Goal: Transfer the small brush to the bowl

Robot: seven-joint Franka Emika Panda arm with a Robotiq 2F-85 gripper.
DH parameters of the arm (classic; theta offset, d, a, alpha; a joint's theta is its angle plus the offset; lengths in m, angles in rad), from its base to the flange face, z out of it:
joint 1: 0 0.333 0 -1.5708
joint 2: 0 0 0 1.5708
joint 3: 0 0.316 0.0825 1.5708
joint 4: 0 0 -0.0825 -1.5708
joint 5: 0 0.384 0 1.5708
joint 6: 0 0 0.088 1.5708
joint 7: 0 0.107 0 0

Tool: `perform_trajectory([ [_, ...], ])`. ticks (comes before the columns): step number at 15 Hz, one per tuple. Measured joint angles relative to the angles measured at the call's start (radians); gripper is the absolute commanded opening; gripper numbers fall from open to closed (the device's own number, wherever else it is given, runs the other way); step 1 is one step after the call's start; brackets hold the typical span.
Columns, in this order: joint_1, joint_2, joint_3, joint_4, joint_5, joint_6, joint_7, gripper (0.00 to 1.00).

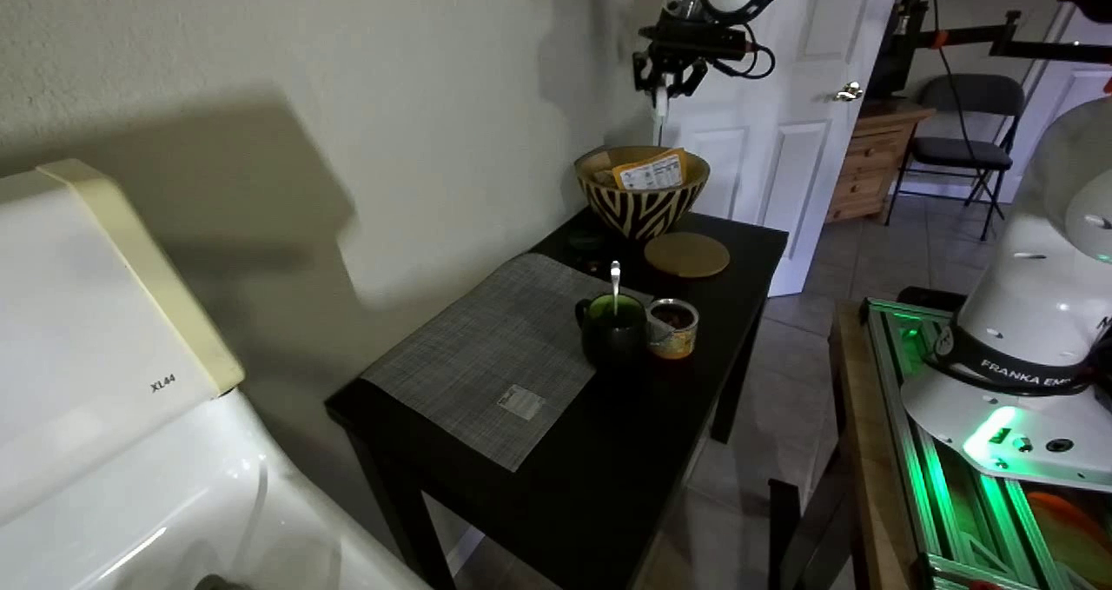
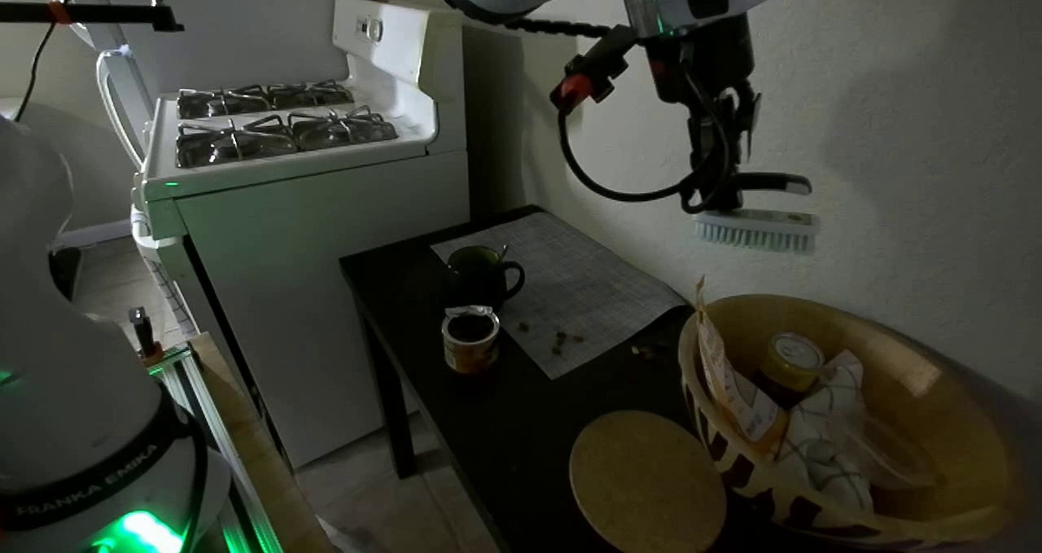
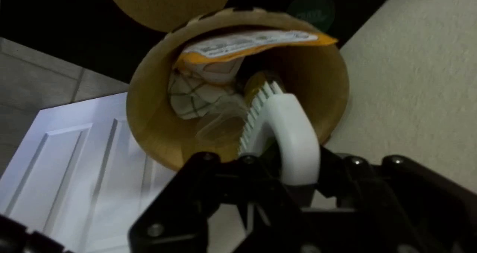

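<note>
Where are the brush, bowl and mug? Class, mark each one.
Brush (image 3: 296, 137): in the wrist view, on its white handle.
Bowl (image 1: 643, 212): in an exterior view, on its striped outer wall.
Mug (image 2: 475, 283): in an exterior view, on its dark outside.

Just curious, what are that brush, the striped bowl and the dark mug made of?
Brush: probably smooth moulded plastic, judging by its rounded white handle; the pale, evenly tufted bristles look synthetic.
Bowl: perhaps satiny wood or bamboo, since the tan inside has a soft sheen; the stripes may be painted.
Mug: maybe glazed ceramic, given the dark outside and green inside, though tinted glass is possible.
</note>
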Motion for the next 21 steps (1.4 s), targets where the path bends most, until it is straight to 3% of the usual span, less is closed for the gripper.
perform_trajectory([
  [6, -0.131, 0.058, -0.007, 0.001, 0.005, 0.048, 0.133, 0.02],
  [11, -0.159, 0.176, -0.058, 0.018, 0.108, 0.115, 0.144, 0.02],
  [14, -0.158, 0.266, -0.070, 0.062, 0.197, 0.165, 0.098, 0.02],
  [21, -0.155, 0.481, -0.067, 0.262, 0.458, 0.184, -0.152, 0.02],
])
